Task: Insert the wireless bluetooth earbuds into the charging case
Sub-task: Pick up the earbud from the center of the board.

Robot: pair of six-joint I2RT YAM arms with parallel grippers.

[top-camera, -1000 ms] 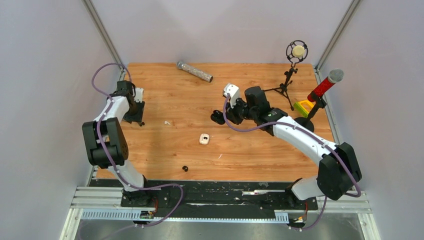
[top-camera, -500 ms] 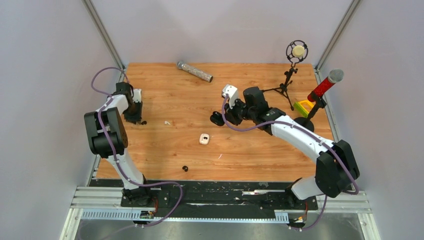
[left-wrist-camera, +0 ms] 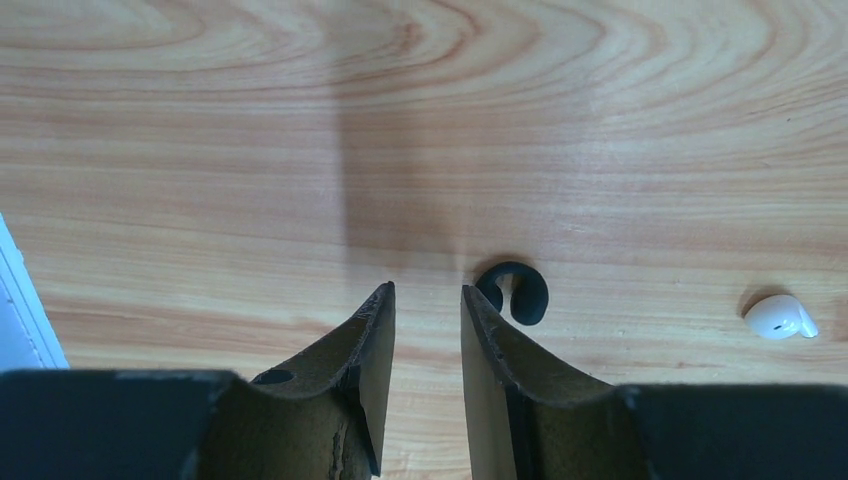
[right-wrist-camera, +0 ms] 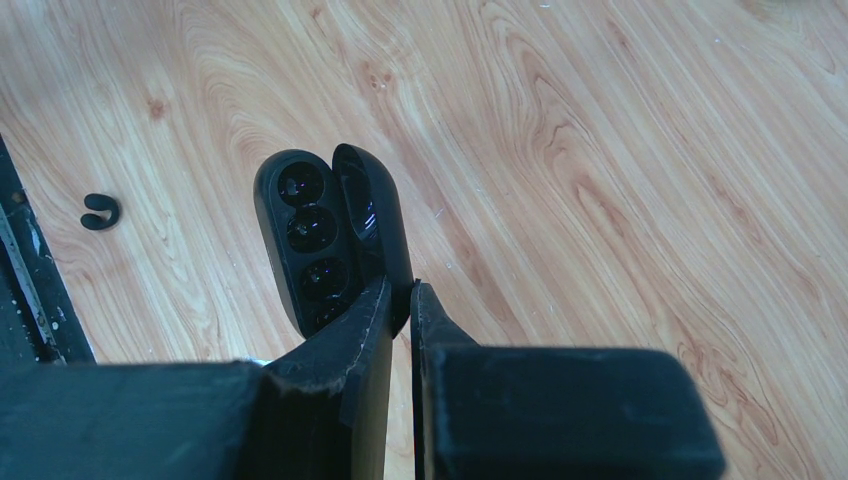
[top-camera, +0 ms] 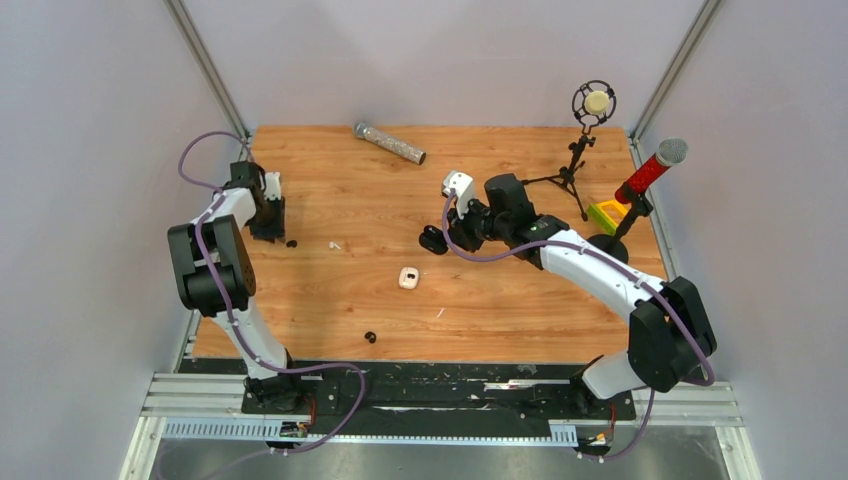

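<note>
Your left gripper (left-wrist-camera: pixel 427 292) is hovering low over the wood with its jaws standing partway open and nothing sitting between them. The black earbud (left-wrist-camera: pixel 512 293) is lying flat on the table (left-wrist-camera: pixel 600 120) just off the tip of one finger, outside the gap, so I'd say you're not lined up on it. I can't tell if it's brushing that finger.

Your right gripper (right-wrist-camera: pixel 402 287) is pinching nearly closed on the edge of the open charging case (right-wrist-camera: pixel 330 235), out near the middle of the table, lid up and wells showing. A second black curl (top-camera: pixel 370 337) is sitting near the front edge and a whitish piece (top-camera: pixel 408 278) is lying mid-table, both well apart from either arm.

Handling-wise, I'm guessing that little C-shaped bud is weighing next to nothing. It looks like hard, smooth plastic, so it's probably going to skate or flip if a finger nudges it. I'd be straddling the thick back of the curl, one finger on each side, and closing slowly. It looks stiff rather than squishy, so a light pinch should be doing it.
</note>
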